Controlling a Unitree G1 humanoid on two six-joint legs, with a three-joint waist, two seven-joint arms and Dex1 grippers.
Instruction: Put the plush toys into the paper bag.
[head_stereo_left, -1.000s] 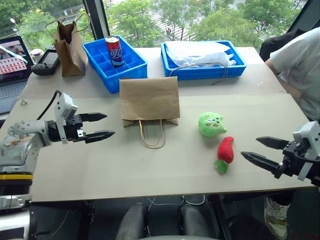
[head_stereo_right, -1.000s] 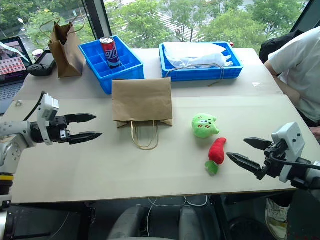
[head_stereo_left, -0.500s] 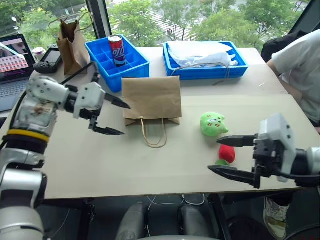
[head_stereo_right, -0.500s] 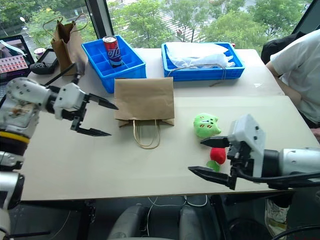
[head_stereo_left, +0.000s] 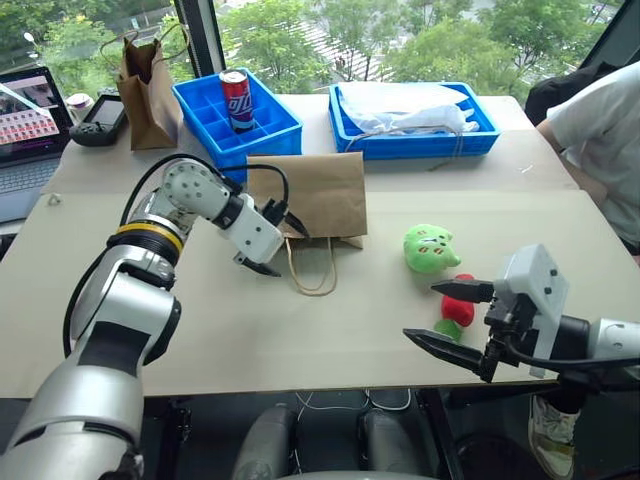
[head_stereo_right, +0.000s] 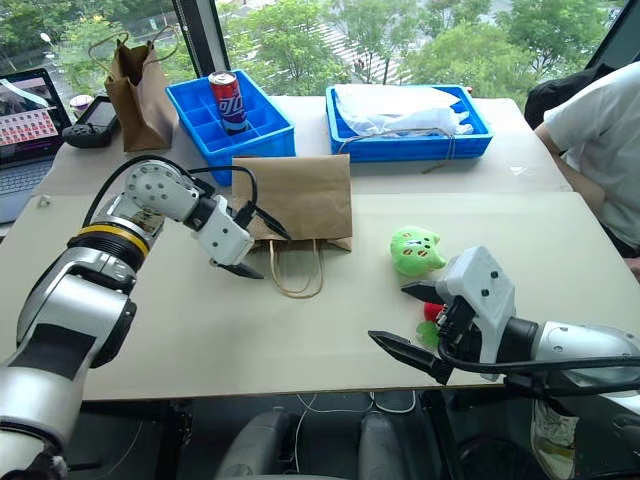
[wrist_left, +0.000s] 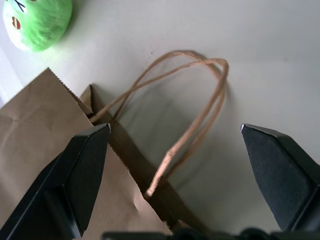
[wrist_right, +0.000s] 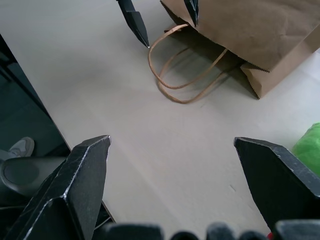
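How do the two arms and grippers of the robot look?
Both arms are silver-grey metal with white wrist housings. The left arm wears a yellow and black band and carries a black cable. The left gripper and right gripper each have two black pointed fingers.

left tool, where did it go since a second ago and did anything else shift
The left tool swung across the table to the bag's mouth by the handles, open. The right tool moved in beside the red toy, open, nothing held. Bag and green toy stayed put.

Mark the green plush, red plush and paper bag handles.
green plush (head_stereo_left: 430, 248), left eye view, middle of its face
red plush (head_stereo_left: 458, 308), left eye view, red body
paper bag handles (wrist_left: 200, 115), left wrist view, twine loop
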